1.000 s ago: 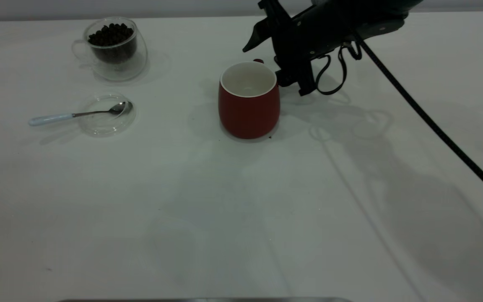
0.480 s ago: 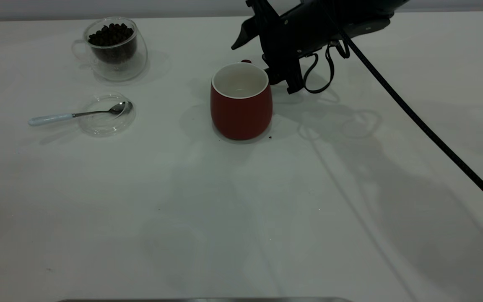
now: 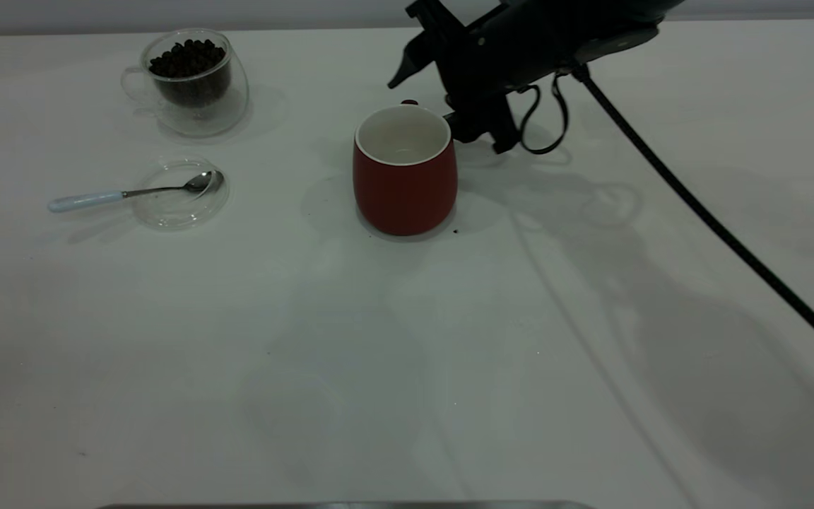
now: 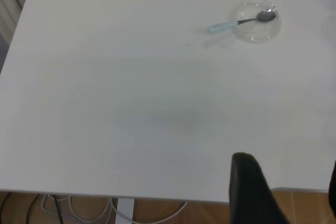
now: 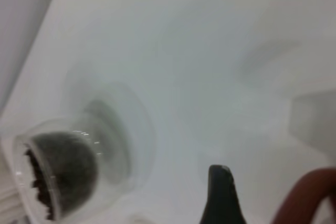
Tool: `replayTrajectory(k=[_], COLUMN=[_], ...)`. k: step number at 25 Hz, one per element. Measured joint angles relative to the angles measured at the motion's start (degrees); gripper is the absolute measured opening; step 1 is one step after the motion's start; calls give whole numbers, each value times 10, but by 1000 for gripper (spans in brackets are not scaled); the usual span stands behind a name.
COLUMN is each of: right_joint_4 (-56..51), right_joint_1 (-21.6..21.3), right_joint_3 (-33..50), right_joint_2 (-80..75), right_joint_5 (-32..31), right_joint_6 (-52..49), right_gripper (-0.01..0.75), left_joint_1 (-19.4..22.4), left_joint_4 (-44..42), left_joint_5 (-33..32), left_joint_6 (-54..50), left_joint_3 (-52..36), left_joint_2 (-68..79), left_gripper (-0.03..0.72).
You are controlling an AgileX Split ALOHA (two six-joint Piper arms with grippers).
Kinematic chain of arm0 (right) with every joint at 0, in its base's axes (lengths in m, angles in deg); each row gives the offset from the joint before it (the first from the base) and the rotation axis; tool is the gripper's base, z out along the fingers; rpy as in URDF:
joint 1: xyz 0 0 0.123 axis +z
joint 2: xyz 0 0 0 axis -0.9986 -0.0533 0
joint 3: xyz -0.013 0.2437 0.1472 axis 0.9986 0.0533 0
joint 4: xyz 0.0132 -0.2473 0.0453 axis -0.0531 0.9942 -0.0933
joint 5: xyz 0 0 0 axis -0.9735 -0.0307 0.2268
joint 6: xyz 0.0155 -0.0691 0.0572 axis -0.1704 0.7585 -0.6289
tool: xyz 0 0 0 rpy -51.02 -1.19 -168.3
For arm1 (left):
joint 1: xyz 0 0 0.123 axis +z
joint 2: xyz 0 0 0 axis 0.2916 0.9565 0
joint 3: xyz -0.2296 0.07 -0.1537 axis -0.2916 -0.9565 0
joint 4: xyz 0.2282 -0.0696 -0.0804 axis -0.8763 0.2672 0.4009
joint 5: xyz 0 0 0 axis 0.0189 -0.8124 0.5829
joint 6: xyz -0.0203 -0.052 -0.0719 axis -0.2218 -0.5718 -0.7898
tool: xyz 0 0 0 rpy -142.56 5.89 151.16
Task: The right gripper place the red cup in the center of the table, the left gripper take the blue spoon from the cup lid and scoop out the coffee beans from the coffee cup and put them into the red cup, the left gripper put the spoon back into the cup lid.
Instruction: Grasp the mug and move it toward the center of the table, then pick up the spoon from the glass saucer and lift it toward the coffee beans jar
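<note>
Standing upright on its base, the red cup (image 3: 405,184) sits close to the middle of the table (image 3: 449,353), its white inside empty and its mouth facing up, so it is ready to receive beans. The right gripper (image 3: 425,106) reaches in from the far right and is at the cup's loop handle (image 3: 409,103), which points away toward the back. That is a sensible place to take a rounded mug, since the body is too broad to grasp. The gripper is open, not clamped on the handle. The placing step looks finished or nearly so.

Well to the left, the cup lid (image 3: 167,212) lies flat on the table and serves as a rest. The blue spoon (image 3: 124,193) has its metal bowl inside the lid, while its pale handle sticks out over the rim onto the table, away from the cup (a free end for the other arm to take). Behind the lid stands the coffee cup (image 3: 195,85), heaped with coffee beans (image 3: 188,60) and clearly not yet scooped.

The left gripper (image 4: 287,182) hangs parked past the near edge of the table, partly open and holding nothing, with the spoon and lid far ahead of it. My judgement is that its turn comes next, once the right arm is clear of the mug.
</note>
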Motion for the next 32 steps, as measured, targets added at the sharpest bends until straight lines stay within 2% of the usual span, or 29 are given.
replayTrajectory(k=[4,8,18,21,23,26,29,32], right_joint_4=[35,118,474,566,620,677,723,783], right_joint_1=[-33,-71,-106,-113,-115,-115,-115,-115], right_joint_3=[0,0,0,0,0,0,6,45], right_joint_2=[0,6,188,258,309,384,462,553], right_joint_5=[-2,-49,-243,-324,-409,-502,-521,-525], right_joint_6=[5,32,90,87,79,60,26,-24], right_gripper=[585,585,585,585,585,585,585,585], left_joint_1=[0,0,0,0,0,0,0,0], left_joint_4=[0,0,0,0,0,0,0,0], left_joint_5=[0,0,0,0,0,0,0,0], left_joint_6=[1,1,1,1,1,1,1,1], left_joint_3=[0,0,0,0,0,0,0,0], left_joint_2=[0,0,0,0,0,0,0,0], left_gripper=[422,422,422,422,422,422,422,422])
